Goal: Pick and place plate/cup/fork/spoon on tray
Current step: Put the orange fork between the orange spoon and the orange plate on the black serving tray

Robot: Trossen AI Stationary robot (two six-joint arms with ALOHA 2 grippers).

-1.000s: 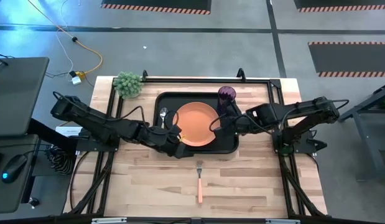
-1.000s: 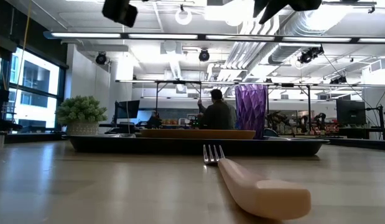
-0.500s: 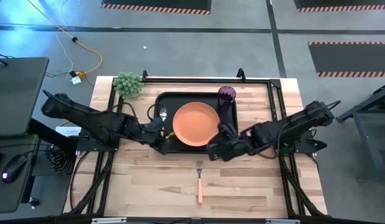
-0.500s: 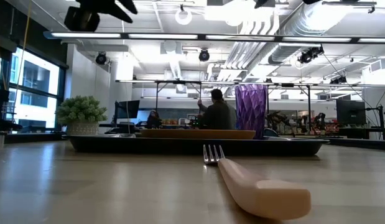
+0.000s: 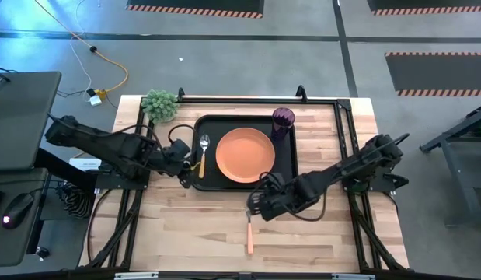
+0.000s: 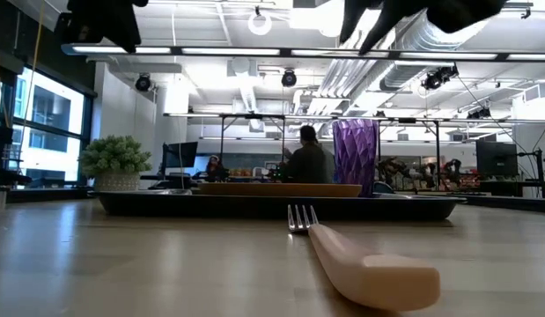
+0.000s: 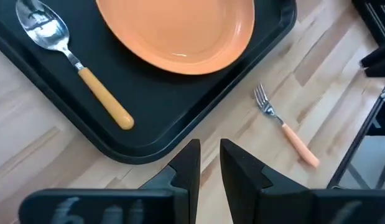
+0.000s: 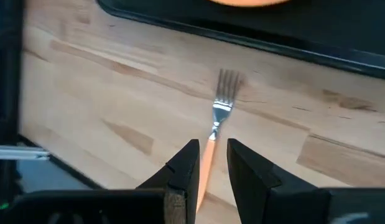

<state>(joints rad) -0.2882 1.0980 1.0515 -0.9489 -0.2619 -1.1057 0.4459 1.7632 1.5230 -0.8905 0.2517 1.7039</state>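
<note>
Right tool (image 5: 254, 208) narrowly parted, empty, above orange-handled metal fork (image 5: 249, 226) on wooden tabletop (image 5: 186, 225); left tool (image 5: 183, 173) likewise, empty.

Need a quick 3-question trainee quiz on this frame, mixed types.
1. True or false: the fork lies on the tray.
2. Which end effector hangs over the fork? A) left B) right
3. Fill in: beside the plate, on the tray, lies the ____.

Key: 1. False; it lies on the table in front of the tray. 2. B, the right end effector; the left end effector is at the tray's left edge. 3. spoon.
</note>
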